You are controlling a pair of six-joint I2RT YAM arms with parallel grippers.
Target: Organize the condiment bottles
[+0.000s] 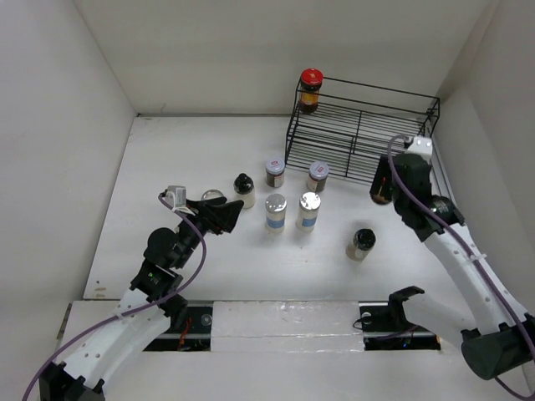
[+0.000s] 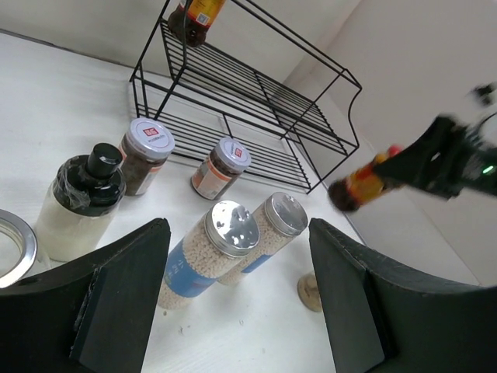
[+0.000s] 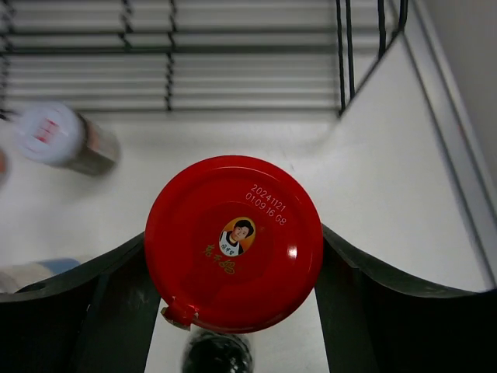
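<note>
Overhead view of a white table (image 1: 167, 167) with two robot arms based at 6 o'clock. A black wire rack (image 1: 359, 125) stands at 1 o'clock. One red-capped jar (image 1: 310, 88) sits upright on its upper shelf, at the rack's 10 o'clock corner.

The right gripper (image 3: 234, 256) is at 3 o'clock, just off the rack's 5 o'clock corner. It is closed on a second red-capped bottle (image 3: 233, 233). Its wrist view shows both fingers pressed against the sides of the bottle below the round red cap. The other arm's view of this bottle is blurred, but it has clearly left the table.

Near the centre stand two dark spice jars (image 1: 275, 172). Two silver-lidded jars (image 1: 275, 211) stand just on their 6 o'clock side. A cream black-capped bottle (image 1: 243, 190) is at 9 o'clock of the group, and a lone dark-lidded jar (image 1: 361, 244) at 4 o'clock. The left gripper (image 2: 237, 229) hovers at 8 o'clock, jaws wide apart and empty, near the black-capped bottle.

The step in hand looks like the pickup of the second red-capped bottle, probably to shelve it beside its twin. The next move calls for a lift high enough to clear the rack's rim wire, then a carry toward 11 o'clock with the bottle upright. It should be set down gently on the wire shelf without knocking the jar already there.
</note>
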